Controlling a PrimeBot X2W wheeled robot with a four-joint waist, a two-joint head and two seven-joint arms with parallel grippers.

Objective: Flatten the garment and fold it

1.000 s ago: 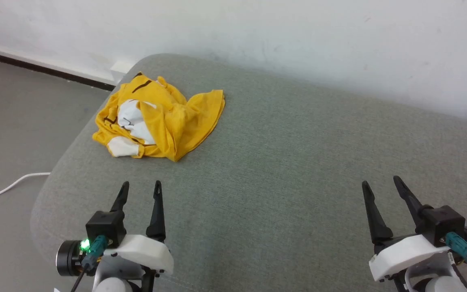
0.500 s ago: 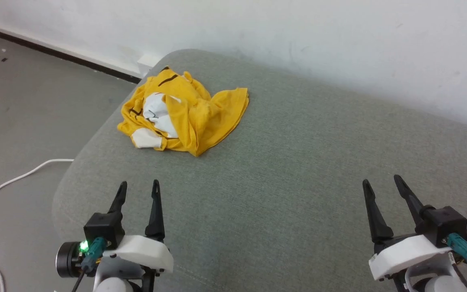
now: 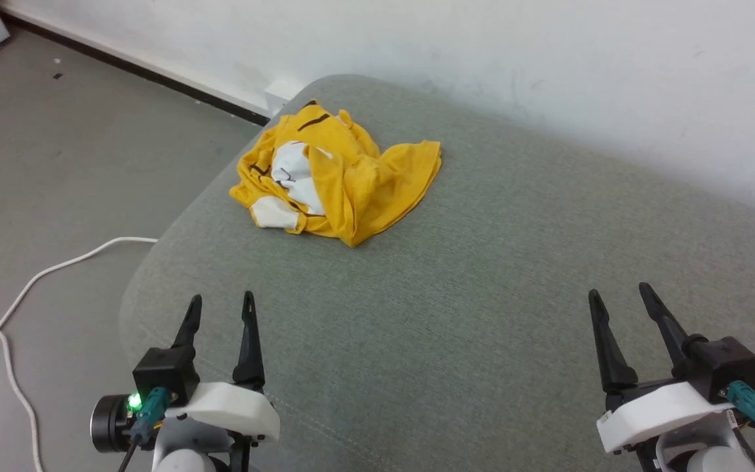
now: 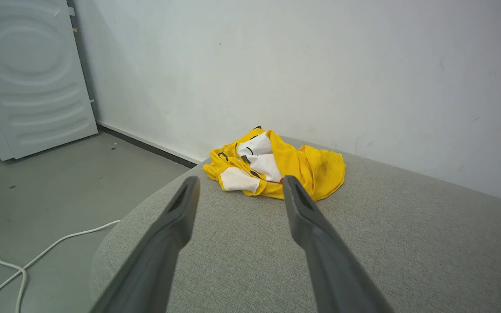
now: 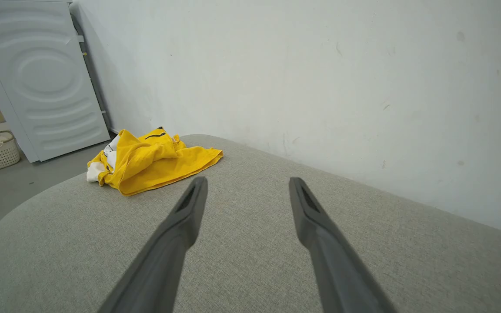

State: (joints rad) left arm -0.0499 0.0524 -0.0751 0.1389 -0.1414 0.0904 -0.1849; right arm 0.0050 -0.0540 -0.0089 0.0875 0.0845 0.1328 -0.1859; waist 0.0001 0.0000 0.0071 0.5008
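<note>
Above the near edge of the grey woven cushion (image 3: 456,314), the left gripper (image 3: 221,297) is, I judge, the better one for the reach: it should go forward and take a free hem, not the middle of the heap. Both it and the right gripper (image 3: 618,290) have their fingers spread, holding and touching nothing. The crumpled yellow cotton T-shirt with white patches (image 3: 351,183) lies at the cushion's far left corner, near the white wall (image 3: 548,52).

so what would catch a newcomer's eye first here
The crumpled yellow T-shirt, bright against the grey upholstered surface, lies bunched near its far left corner. Next come the left gripper and right gripper, both open and empty at the near edge, well short of the shirt. A white cable trails on the floor at the left.
</note>
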